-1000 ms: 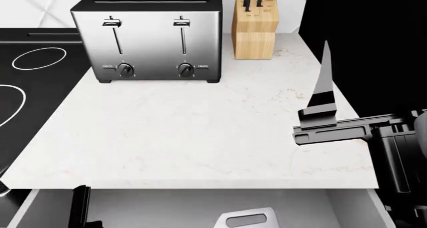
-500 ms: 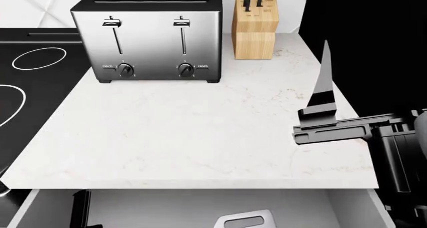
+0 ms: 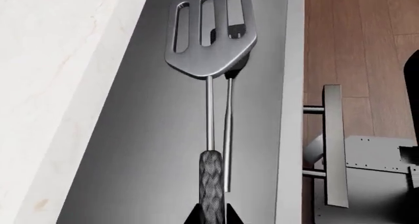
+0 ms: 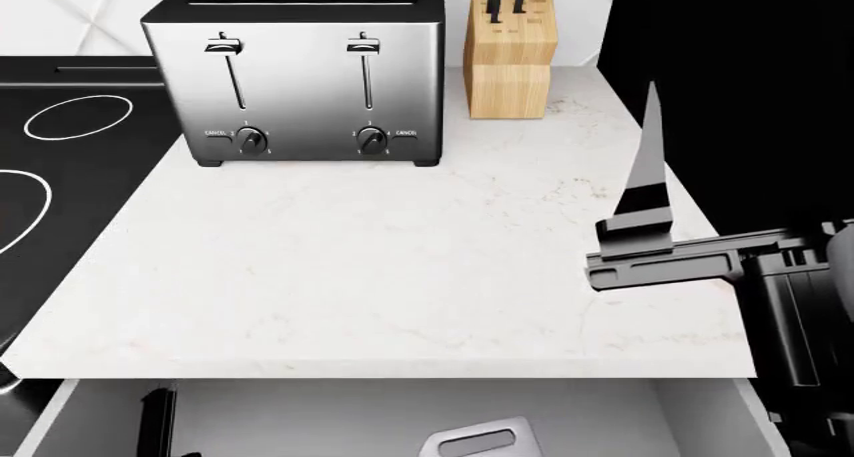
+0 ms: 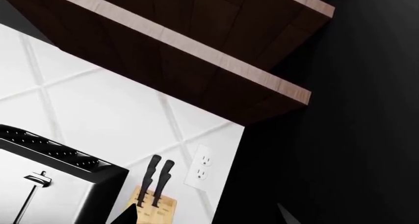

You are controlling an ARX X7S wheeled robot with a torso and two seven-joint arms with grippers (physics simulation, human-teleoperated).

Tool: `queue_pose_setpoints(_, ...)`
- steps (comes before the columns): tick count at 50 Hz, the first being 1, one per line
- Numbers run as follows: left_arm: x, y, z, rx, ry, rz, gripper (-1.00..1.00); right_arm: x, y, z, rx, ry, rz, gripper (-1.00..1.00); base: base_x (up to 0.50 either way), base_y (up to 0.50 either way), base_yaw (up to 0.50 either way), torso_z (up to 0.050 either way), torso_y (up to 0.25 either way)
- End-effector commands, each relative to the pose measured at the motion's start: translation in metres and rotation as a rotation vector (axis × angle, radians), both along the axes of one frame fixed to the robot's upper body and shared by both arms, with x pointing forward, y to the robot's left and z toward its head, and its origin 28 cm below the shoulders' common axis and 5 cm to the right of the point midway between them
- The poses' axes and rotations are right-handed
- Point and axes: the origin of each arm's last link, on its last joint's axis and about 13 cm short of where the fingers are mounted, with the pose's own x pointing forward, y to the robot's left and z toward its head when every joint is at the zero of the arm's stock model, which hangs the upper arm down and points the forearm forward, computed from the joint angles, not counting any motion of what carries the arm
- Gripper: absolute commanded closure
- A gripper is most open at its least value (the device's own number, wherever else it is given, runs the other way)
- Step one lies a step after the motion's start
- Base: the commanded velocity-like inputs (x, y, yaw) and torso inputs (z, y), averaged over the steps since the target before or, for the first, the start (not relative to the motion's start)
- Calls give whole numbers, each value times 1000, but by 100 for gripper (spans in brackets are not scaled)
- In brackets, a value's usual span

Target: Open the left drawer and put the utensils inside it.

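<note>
The left drawer [image 3: 144, 150] stands pulled out below the counter edge, its plain grey inside showing [image 4: 334, 417]. My left gripper [image 3: 211, 215] is shut on the knurled handle of the grey slotted spatula [image 3: 209, 42], which hangs lengthwise over the drawer. Only that spatula's head [image 4: 474, 442] shows in the head view. Beneath it the black spatula lies in the drawer, its thin steel handle [image 3: 228, 136] visible and its head mostly covered. My right gripper [image 5: 204, 213] is raised over the counter's right side [image 4: 649, 147], open and empty.
A steel toaster [image 4: 294, 67] and a wooden knife block [image 4: 510, 67] stand at the back of the white counter [image 4: 400, 257]. A black cooktop [image 4: 54, 137] lies to the left. The drawer's bar handle [image 3: 334, 145] juts over the wood floor [image 3: 366, 37].
The grey spatula's head has slid slightly left in the head view, and the black part of my left arm has sunk lower. The right arm has not moved.
</note>
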Motion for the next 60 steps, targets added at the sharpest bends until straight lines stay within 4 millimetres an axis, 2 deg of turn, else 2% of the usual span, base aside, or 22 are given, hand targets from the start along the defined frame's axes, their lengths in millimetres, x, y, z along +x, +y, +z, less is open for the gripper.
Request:
queue_pose_setpoints(1,1,0,1,-9,-6,18,100,0,0,-1,2,1,-1,-100,0,0,0,0,0)
queue_pose_setpoints(4,1,1,1,-7,-12,18,100,0,0,-1,1,1,-1,-100,0,0,0,0,0)
queue_pose_setpoints(5,1,1,1,-6,-14,18,-100,0,0,-1,1,1,0,-100,0,0,0,0,0)
queue_pose_setpoints(29,2,-1,5,-19,-49,10,-100,0,0,0,1,-1,0,-100,0,0,0,0,0)
queue_pose_setpoints(37,8,-9,27,-210,-169,-16,-100,-1,0,0,1,-3,-1,-100,0,0,0,0,0)
queue_pose_setpoints(60,10,-17,65,-478,-338,-35,-100,-1,1,3,-1,-8,5,-100,0,0,0,0,0)
